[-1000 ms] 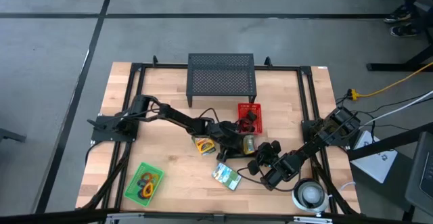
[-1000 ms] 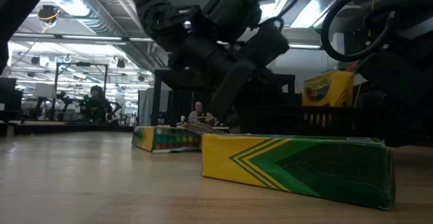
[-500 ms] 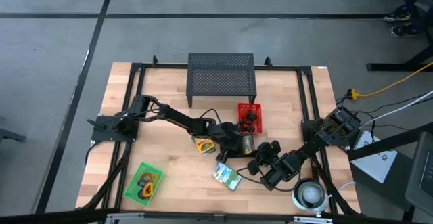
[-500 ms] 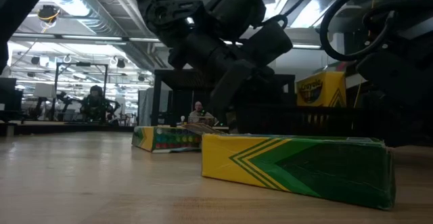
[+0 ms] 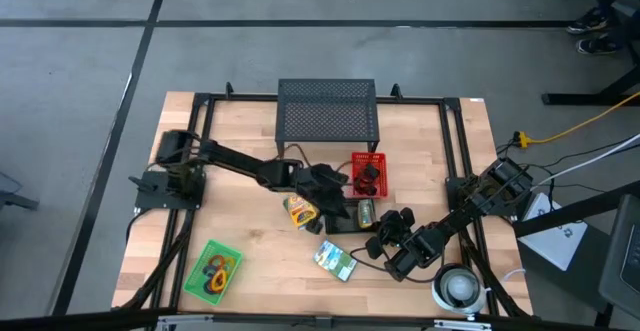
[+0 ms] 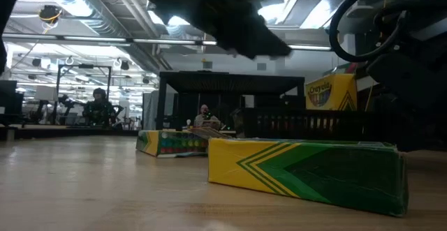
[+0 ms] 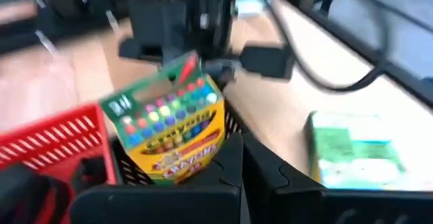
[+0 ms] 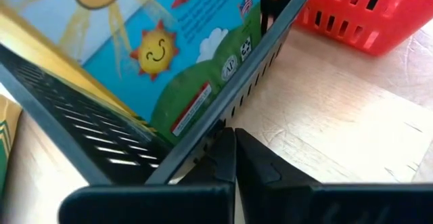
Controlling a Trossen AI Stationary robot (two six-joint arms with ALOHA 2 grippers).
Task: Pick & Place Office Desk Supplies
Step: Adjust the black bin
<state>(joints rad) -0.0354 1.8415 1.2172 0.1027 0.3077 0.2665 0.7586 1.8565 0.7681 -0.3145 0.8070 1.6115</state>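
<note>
I saw left gripper (image 5: 331,203) closed, empty, above crayon box (image 7: 170,130); right gripper (image 5: 378,243) closed beside black tray (image 8: 122,153).

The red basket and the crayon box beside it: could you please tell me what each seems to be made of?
The red basket looks like moulded plastic: one even red, with thin slatted walls. The crayon box looks like printed cardboard with a slightly glossy finish: flat panels, folded edges and colour print. Neither material is certain from looks alone.
</note>
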